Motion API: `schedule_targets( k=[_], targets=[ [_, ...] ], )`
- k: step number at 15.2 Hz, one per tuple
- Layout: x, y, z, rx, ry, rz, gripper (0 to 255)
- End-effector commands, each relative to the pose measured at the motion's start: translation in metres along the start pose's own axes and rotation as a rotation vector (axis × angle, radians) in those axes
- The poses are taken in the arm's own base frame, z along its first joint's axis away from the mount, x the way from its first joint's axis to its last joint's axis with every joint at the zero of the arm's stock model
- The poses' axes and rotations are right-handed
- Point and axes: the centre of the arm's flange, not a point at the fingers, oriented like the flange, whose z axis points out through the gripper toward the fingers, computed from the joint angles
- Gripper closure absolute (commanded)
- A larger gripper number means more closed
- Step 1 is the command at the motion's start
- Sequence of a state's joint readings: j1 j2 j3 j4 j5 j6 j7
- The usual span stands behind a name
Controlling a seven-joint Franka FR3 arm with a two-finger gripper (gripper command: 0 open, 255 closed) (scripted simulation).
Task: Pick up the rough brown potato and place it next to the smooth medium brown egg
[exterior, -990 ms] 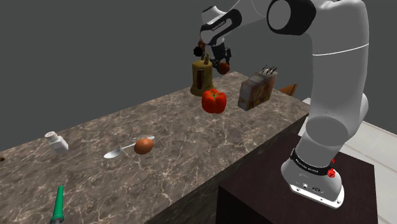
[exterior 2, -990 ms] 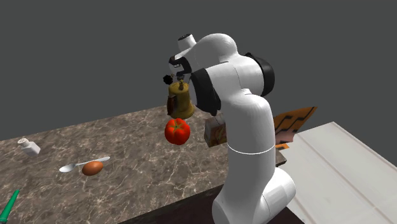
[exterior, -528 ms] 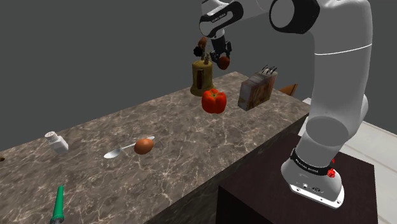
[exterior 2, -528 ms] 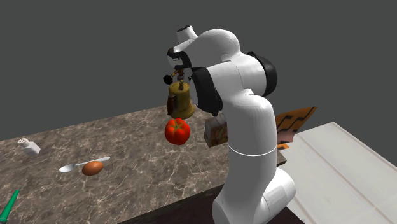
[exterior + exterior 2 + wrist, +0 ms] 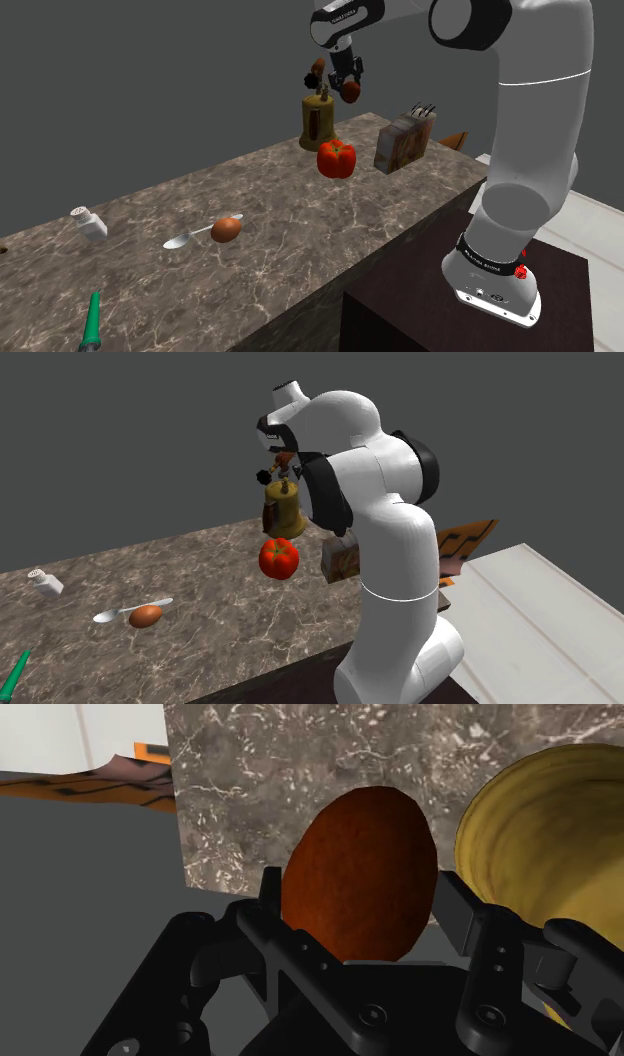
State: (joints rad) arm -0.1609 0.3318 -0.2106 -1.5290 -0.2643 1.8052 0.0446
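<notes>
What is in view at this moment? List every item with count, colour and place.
potato: one, reddish brown, clasped in the gripper, raised above the counter's far end
egg: one, brown, on the counter beside the spoon
spoon: one, grey, on the counter
bell pepper: one, red, in front of the blowtorch
blowtorch: one, dull yellow, at the far end, below the potato
slotted block: one, mottled brown, beside the pepper
shaker: one, white, toward the shoulder view's left
tool: one, green handle, at the counter's near corner
counter: one, dark marbled
stand: one, dark box
arm: one, white
gripper: one, black, shut on the potato
</notes>
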Motion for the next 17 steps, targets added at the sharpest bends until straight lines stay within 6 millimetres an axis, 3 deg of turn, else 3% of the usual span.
schedule_targets(
  k=[1, 17],
  targets=[
    [-0.009, -0.021, -0.008, 0.0, 0.0, 0.0, 255],
    [-0.091, -0.206, -0.067, 0.0, 0.0, 0.0, 255]
  ],
)
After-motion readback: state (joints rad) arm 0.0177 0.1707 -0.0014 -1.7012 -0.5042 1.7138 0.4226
